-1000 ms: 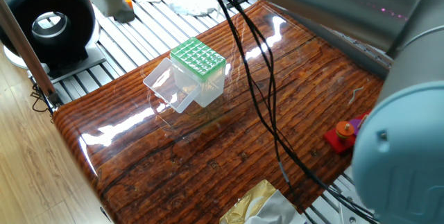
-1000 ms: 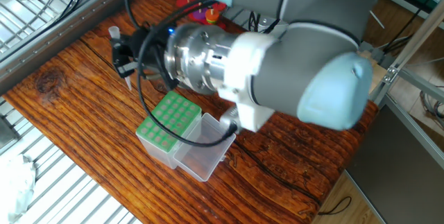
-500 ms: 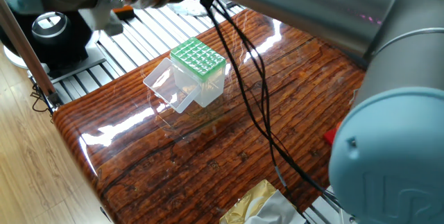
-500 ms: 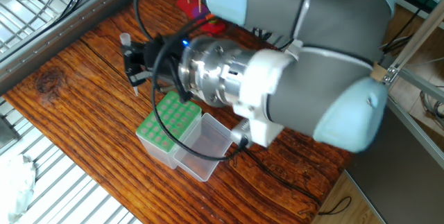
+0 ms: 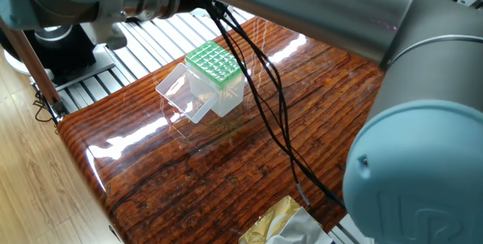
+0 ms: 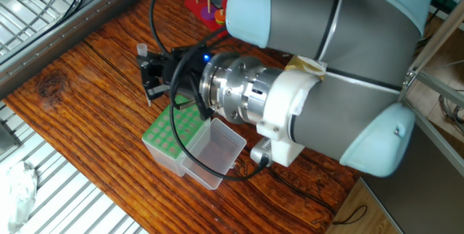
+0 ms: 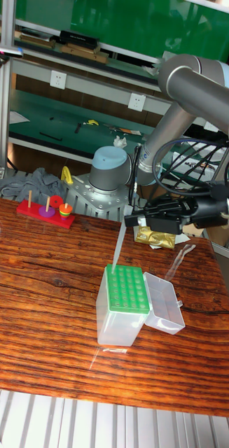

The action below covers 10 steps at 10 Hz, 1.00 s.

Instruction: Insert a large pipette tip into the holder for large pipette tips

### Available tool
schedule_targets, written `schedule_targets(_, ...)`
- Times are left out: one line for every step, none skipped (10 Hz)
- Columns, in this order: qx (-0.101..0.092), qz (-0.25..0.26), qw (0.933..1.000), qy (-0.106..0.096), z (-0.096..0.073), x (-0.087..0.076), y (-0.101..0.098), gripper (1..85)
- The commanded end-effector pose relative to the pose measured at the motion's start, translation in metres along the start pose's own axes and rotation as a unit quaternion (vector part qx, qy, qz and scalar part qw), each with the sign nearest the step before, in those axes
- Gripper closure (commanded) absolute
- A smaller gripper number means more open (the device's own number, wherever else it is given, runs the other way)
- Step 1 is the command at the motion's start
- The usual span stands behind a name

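Clamped on the large pipette tip point(image 7: 119, 243), gripper point(image 7: 130, 220) hovers it over the holder for large pipette tips point(image 7: 125, 289); lowering into a hole remains.

My claw point(image 6: 150, 74) grips the large pipette tip point(image 6: 145, 71) upright, just above the far-left edge of the holder's green grid point(image 6: 174, 127), its clear lid point(image 6: 214, 154) hanging open.

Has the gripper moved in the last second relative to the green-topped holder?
Yes. In the other fixed view, the gripper, holding the large pipette tip, has shifted rightward and down the frame, closer to the holder for large pipette tips, which stayed put.
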<state>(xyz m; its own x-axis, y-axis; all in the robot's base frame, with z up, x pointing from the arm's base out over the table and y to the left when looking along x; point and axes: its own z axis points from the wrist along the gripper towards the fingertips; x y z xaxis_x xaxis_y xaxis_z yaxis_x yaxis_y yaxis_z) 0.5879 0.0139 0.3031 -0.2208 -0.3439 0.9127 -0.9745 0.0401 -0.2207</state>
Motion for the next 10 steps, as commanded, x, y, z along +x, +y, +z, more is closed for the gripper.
schedule_targets(-0.007,0.002,1.0,-0.004,-0.007,-0.013,0.004,84.7)
schedule_targets(-0.006,0.003,1.0,-0.004,-0.007,-0.016,0.005,84.7)
schedule_targets(-0.005,0.005,1.0,-0.004,-0.007,-0.018,0.006,84.7)
schedule_targets(-0.004,0.005,1.0,-0.004,-0.005,-0.019,0.007,84.7)
schedule_targets(-0.006,0.005,0.9999,-0.01,-0.003,-0.024,0.008,84.7)
schedule_targets(-0.005,0.007,0.9999,-0.011,-0.002,-0.027,0.01,84.7)
schedule_targets(-0.003,0.009,0.9999,-0.011,-0.002,-0.029,0.01,84.7)
schedule_targets(-0.004,0.011,0.9998,-0.013,-0.001,-0.033,0.012,84.7)
schedule_targets(-0.004,0.011,0.9998,-0.013,-0.001,-0.034,0.012,84.7)
schedule_targets(-0.004,0.012,0.9998,-0.014,-0.001,-0.035,0.013,84.7)
